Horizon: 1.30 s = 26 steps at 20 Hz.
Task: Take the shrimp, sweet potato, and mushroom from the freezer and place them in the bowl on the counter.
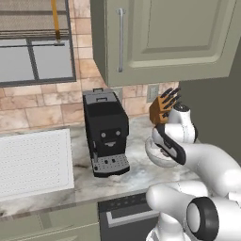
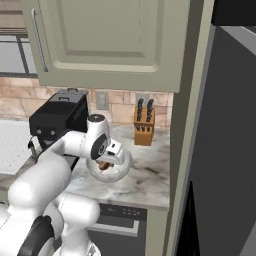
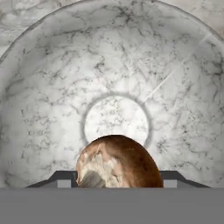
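Note:
My gripper [image 3: 116, 181] hangs just above the bowl [image 3: 43, 87], shut on a rounded brown lump with a pale underside, the mushroom [image 3: 116, 159]. The bowl's whitish marbled inside shows nothing else lying in it. From the right base view the gripper [image 2: 106, 164] points down into the bowl [image 2: 120, 172], with the brown mushroom [image 2: 103, 165] at its tips. The bowl [image 1: 157, 159] stands on the counter [image 1: 136, 175], partly behind my arm. The freezer [image 2: 230, 140] is the dark tall body at the right. The shrimp and sweet potato are out of view.
A black coffee machine [image 1: 106, 134] stands left of the bowl. A knife block [image 2: 144, 125] is behind it by the brick wall. Green upper cabinets [image 1: 160, 37] hang overhead. A dark dishwasher [image 1: 124, 216] sits under the counter. A white ribbed panel [image 1: 33, 162] lies at far left.

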### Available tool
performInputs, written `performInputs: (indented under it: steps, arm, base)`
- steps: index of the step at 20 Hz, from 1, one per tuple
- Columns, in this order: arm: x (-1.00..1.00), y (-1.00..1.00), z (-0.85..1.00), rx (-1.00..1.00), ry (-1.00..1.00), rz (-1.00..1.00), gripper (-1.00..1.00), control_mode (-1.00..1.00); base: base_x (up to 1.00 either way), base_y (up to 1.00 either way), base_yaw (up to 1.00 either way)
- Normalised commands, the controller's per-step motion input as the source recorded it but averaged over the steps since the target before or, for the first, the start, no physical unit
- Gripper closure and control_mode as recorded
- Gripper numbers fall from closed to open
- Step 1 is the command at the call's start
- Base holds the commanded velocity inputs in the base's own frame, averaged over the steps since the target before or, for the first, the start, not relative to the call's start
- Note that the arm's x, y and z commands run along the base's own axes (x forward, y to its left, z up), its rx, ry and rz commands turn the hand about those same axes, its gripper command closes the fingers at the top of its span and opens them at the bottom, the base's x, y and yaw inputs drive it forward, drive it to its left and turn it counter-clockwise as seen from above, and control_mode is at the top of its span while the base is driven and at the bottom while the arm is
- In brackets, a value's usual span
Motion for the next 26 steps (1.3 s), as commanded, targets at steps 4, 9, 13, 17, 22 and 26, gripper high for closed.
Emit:
performInputs:
  steps: [4,9,13,17,22,26]
  arm:
    - [0.17,-0.06,-0.28,0.00,0.01,0.00,1.00,-1.00]
    - [0.28,0.00,-0.12,0.00,0.00,0.00,-1.00,-1.00]
    - [0.31,-0.02,-0.09,0.00,0.00,0.00,-1.00,-1.00]
    - [0.17,-0.01,-0.09,0.00,0.00,0.00,-1.00,-1.00]
    - [0.01,-0.06,-0.03,0.00,0.00,0.00,-1.00,-1.00]
    - [-0.45,-0.03,0.17,0.00,-0.10,0.00,-1.00,-1.00]
  base:
    - [0.00,0.00,0.00]
    - [0.00,0.00,0.00]
    - [0.00,0.00,0.00]
    - [0.00,0.00,0.00]
    - [0.00,0.00,0.00]
    - [0.00,0.00,0.00]
